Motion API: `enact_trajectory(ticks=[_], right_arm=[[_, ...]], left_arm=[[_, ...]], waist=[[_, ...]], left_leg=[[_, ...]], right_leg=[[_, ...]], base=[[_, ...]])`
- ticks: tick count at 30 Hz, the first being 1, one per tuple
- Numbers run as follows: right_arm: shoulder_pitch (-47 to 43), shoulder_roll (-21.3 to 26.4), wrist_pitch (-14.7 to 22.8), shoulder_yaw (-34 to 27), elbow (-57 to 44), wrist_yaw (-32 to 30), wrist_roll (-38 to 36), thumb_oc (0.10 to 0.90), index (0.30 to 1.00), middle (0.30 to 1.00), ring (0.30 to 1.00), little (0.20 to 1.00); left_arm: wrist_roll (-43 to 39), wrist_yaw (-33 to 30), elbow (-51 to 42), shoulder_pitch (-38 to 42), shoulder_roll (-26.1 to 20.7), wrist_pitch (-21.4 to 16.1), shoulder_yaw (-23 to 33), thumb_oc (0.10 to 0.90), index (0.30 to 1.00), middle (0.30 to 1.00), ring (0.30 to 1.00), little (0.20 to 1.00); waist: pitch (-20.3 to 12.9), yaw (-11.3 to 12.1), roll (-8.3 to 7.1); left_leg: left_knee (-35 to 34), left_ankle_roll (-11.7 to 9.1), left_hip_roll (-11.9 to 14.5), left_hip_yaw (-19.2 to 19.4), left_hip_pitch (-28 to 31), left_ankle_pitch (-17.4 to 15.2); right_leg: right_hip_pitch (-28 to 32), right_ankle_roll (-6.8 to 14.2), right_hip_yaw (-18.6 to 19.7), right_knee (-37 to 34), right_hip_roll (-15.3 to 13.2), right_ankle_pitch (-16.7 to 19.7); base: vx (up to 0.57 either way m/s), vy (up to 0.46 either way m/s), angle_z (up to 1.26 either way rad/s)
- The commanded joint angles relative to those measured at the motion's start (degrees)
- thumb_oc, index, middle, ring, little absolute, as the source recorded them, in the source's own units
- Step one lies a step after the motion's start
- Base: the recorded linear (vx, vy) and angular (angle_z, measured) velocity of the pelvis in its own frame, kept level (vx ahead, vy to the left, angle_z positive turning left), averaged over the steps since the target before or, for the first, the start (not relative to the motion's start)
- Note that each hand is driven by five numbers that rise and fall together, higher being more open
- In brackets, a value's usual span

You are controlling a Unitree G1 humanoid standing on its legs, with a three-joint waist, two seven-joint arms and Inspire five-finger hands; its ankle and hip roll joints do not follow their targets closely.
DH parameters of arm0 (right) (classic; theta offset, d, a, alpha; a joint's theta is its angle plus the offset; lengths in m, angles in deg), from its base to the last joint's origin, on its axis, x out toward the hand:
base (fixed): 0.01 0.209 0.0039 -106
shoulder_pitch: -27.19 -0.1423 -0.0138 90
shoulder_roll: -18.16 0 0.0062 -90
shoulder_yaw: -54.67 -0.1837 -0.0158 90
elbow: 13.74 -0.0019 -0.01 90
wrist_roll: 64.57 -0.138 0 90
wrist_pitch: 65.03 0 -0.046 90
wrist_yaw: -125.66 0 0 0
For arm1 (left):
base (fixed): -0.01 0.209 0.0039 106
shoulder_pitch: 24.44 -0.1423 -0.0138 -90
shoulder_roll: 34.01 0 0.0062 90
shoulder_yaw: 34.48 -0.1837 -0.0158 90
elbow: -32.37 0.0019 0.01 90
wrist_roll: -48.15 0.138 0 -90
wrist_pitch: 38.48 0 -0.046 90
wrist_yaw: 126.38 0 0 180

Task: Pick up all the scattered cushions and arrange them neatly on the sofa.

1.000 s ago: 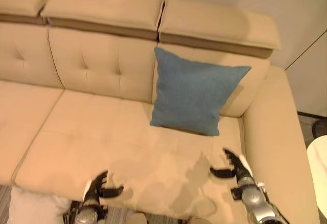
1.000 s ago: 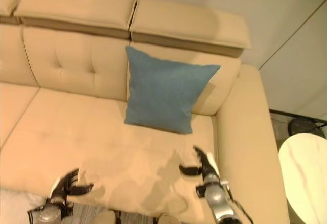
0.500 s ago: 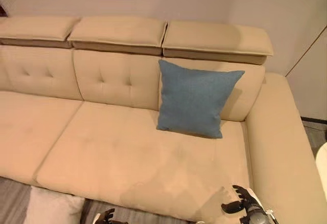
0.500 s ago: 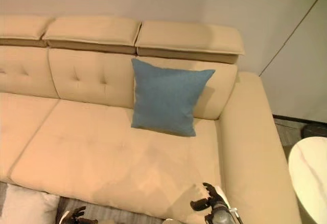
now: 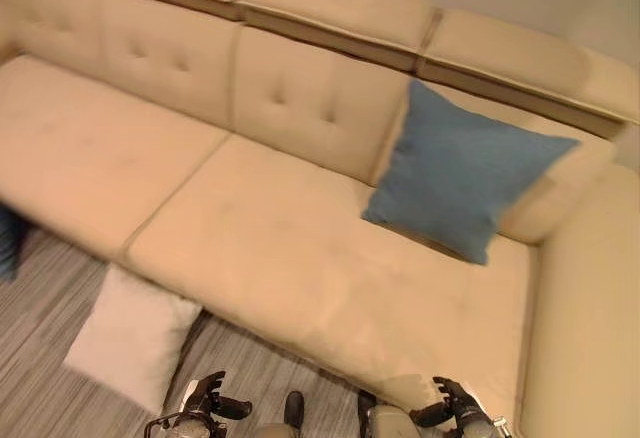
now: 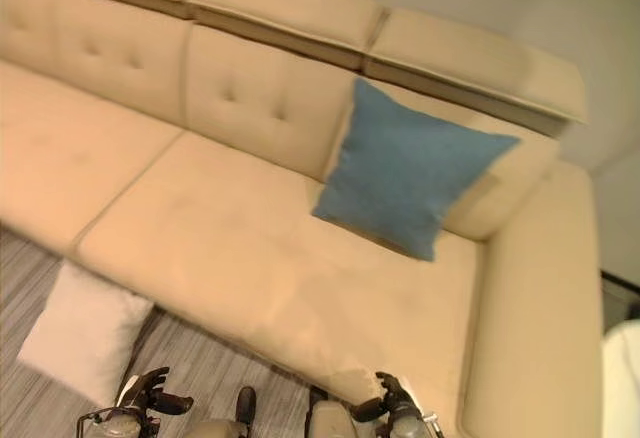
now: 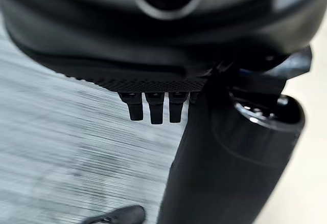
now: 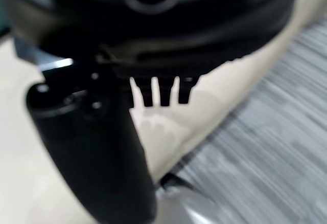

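Cushions are my concern, and from the left I see a white cushion (image 5: 130, 336) lying on the striped floor (image 5: 40, 308) just in front of the sofa (image 5: 300, 248), so that one is not yet picked up. My left hand (image 5: 205, 403) hangs low near it, fingers relaxed and holding nothing. Further right, a blue cushion (image 5: 462, 170) leans upright against the sofa's backrest near the corner; I judge it placed. My right hand (image 5: 450, 410) sits at the seat's front edge, loosely spread and empty. At the far left edge something dark shows, too cut off to identify.
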Motion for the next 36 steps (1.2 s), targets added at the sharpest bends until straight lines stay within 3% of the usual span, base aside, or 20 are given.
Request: enact_trajectory(ticks=[1,2,3,6,9,10,11,15,18,21,28,31,32,33,34,36], right_arm=[[-1.06,1.72,1.52,0.72,-4.32,-1.81,-2.71,0.800,0.900,0.900,0.900,0.900],[-1.06,1.72,1.52,0.72,-4.32,-1.81,-2.71,0.800,0.900,0.900,0.900,0.900],[-1.98,1.92,1.88,1.92,-5.27,-2.01,-2.78,0.800,0.900,0.900,0.900,0.900],[-2.79,2.69,2.05,2.90,-7.24,-2.40,-2.75,0.800,0.900,0.900,0.900,0.900],[-3.39,3.65,2.12,3.13,-8.81,-2.90,-2.85,0.800,0.900,0.900,0.900,0.900],[-3.05,4.16,1.79,3.19,-8.90,-3.14,-2.38,0.800,0.900,0.900,0.900,0.900],[-2.66,4.24,1.64,3.25,-8.60,-3.26,-2.02,0.800,0.900,0.900,0.900,0.900],[-1.36,3.87,1.71,2.52,-8.79,-3.19,-1.93,0.800,0.900,0.900,0.900,0.900],[-0.74,3.71,1.48,2.33,-8.07,-3.26,-1.67,0.800,0.900,0.900,0.900,0.900],[-0.53,3.45,1.19,2.19,-7.26,-3.09,-1.66,0.800,0.900,0.900,0.900,0.900],[-0.89,1.68,0.42,2.48,-5.39,-3.28,-0.72,0.800,0.900,0.900,0.900,0.900],[-1.10,0.50,0.17,2.45,-5.81,-3.01,-0.63,0.800,0.900,0.900,0.900,0.900],[-1.46,-0.06,0.25,2.82,-5.92,-2.86,-0.67,0.800,0.900,0.900,0.900,0.900],[-1.54,-0.30,0.35,3.08,-6.06,-2.76,-0.81,0.800,0.900,0.900,0.900,0.900],[-1.50,-0.36,0.55,3.37,-6.64,-2.69,-1.21,0.800,0.900,0.900,0.900,0.900],[-1.52,-0.36,0.66,3.49,-6.52,-2.76,-1.94,0.800,0.900,0.900,0.900,0.900]], left_arm=[[0.22,-1.29,-0.62,0.22,-2.02,-0.92,0.61,0.800,0.900,0.900,0.900,0.900],[0.22,-1.29,-0.62,0.22,-2.03,-0.92,0.61,0.800,0.900,0.900,0.900,0.900],[-0.08,-1.65,-0.64,0.24,-2.13,-1.13,0.72,0.800,0.900,0.900,0.900,0.900],[-1.69,-2.09,-1.42,1.15,-1.70,-1.36,0.38,0.800,0.900,0.900,0.900,0.900],[-2.57,-2.80,-2.11,1.82,-1.02,-1.42,0.02,0.800,0.900,0.900,0.900,0.900],[-2.74,-3.20,-2.05,1.76,0.02,-1.29,0.01,0.800,0.900,0.900,0.900,0.900],[-2.47,-3.14,-1.91,1.28,0.35,-1.29,-0.07,0.800,0.900,0.900,0.900,0.900],[-1.94,-2.82,-0.94,0.10,1.02,-0.97,0.47,0.800,0.900,0.900,0.900,0.900],[-1.66,-2.71,-0.96,0.33,0.83,-0.89,0.23,0.800,0.900,0.900,0.900,0.900],[-1.71,-2.24,-1.46,0.95,0.39,-0.89,0.42,0.800,0.900,0.900,0.900,0.900],[-0.87,-1.76,-0.91,-0.27,-0.88,-0.31,1.32,0.800,0.900,0.900,0.900,0.900],[-0.38,-2.02,-0.75,-0.41,-3.02,-0.30,2.26,0.800,0.900,0.900,0.900,0.900],[-0.96,-2.16,-0.91,-0.30,-3.78,-0.46,2.80,0.800,0.900,0.900,0.900,0.900],[-1.07,-2.27,-0.92,-0.43,-3.95,-0.59,2.82,0.800,0.900,0.900,0.900,0.900],[-1.22,-2.04,-0.85,-0.69,-3.88,-0.72,2.64,0.800,0.900,0.900,0.900,0.900],[-1.24,-1.91,-0.11,-0.68,-3.66,-0.61,2.44,0.800,0.900,0.900,0.900,0.900]], waist=[[-3.27,0.01,-3.36],[-3.27,0.00,-3.36],[-3.31,0.51,-3.63],[-2.24,1.00,-3.02],[-0.79,0.94,-2.43],[-0.39,0.39,-2.68],[-0.57,0.12,-2.79],[-1.32,-1.52,-3.97],[-2.28,-3.17,-4.86],[-3.17,-4.10,-4.86],[-3.22,-2.51,-5.48],[-1.95,-1.29,-5.19],[-1.41,-1.33,-4.86],[-1.37,-1.64,-4.61],[-1.20,-2.66,-4.45],[-0.51,-4.00,-4.65]], left_leg=[[-0.54,-1.89,-0.99,0.84,-3.60,-2.99],[-0.54,-1.89,-0.99,0.84,-3.60,-2.98],[-0.83,-3.06,-0.44,0.46,-5.53,-1.09],[-1.82,-5.13,0.27,-0.56,-9.15,2.75],[-2.20,-5.83,0.54,-0.08,-11.78,4.98],[-1.56,-4.59,1.15,5.64,-11.73,3.03],[-0.65,-4.41,1.82,8.10,-11.18,2.27],[5.84,-3.89,3.86,14.21,-7.95,-3.39],[8.77,-4.50,6.51,21.48,-4.09,-7.97],[6.88,-5.49,8.62,26.03,-0.88,-8.78],[2.03,-3.02,5.11,21.75,0.81,-9.29],[1.33,-1.03,2.77,18.46,1.88,-9.92],[0.55,-0.14,2.01,17.33,2.04,-8.69],[-0.14,-0.03,1.70,16.19,2.77,-8.51],[-1.29,0.01,0.65,13.74,4.04,-8.29],[-2.01,0.00,-1.25,10.36,5.54,-8.75]], right_leg=[[2.73,-1.00,-0.07,-3.04,1.77,2.91],[2.74,-1.00,-0.08,-3.05,1.77,2.91],[3.87,-2.15,-0.73,-6.98,2.55,1.80],[3.49,-3.36,-1.10,-10.14,4.03,1.41],[3.11,-3.71,-3.13,-10.91,4.13,1.75],[2.79,-3.91,-6.03,-11.70,2.79,2.63],[2.80,-4.03,-7.74,-12.05,2.10,3.10],[2.84,-4.44,-14.59,-12.57,-0.68,3.95],[3.85,-3.67,-19.69,-13.93,-2.80,4.55],[5.02,-3.02,-24.17,-15.07,-4.06,5.61],[5.46,-1.63,-25.97,-10.47,-6.55,5.67],[2.99,-1.09,-24.61,-0.14,-9.82,5.30],[0.12,-1.32,-22.06,3.40,-9.51,6.89],[-1.32,-1.65,-19.14,4.38,-7.74,6.25],[-3.55,-1.77,-13.84,2.44,-3.31,5.44],[-6.23,-1.52,-10.51,-2.67,-0.20,7.64]], base=[[-0.06,-0.096,0.55],[-0.13,-0.174,0.29],[-0.18,-0.199,0.31],[-0.22,-0.172,0.50],[-0.28,-0.065,0.72],[-0.23,0.003,1.65],[-0.28,0.007,1.69],[-0.14,0.003,1.26],[-0.04,0.052,1.03],[-0.01,0.123,1.54],[0.02,0.191,0.52],[0.04,0.288,0.51],[0.09,0.275,1.04],[0.16,0.192,1.46],[0.23,0.122,1.37],[0.31,0.087,1.12]])
